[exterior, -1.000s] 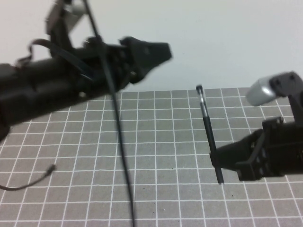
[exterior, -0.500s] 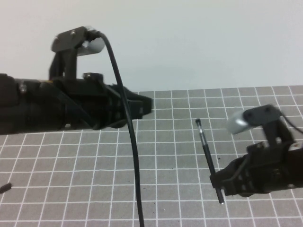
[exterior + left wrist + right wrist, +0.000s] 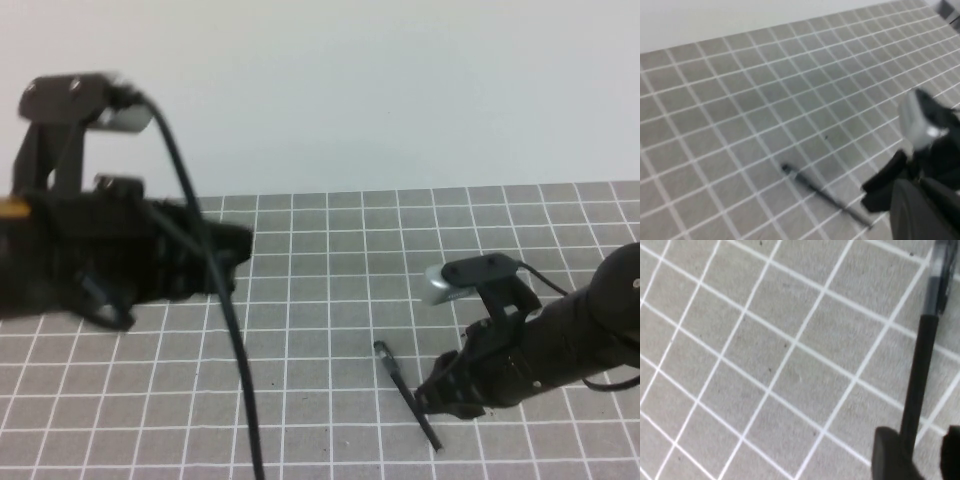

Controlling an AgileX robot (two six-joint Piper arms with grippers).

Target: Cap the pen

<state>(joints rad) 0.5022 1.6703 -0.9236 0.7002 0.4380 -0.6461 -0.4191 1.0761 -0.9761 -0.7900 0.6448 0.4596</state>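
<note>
High view, right pincer (image 3: 432,403) releasing pen (image 3: 405,393), left pincer (image 3: 238,243) aloft

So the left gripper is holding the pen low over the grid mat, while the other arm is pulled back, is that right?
Not quite: the right gripper has let go of the pen, as the high view shows. The pen is on the grid mat, and the left gripper is the one pulled back, away from it.
</note>
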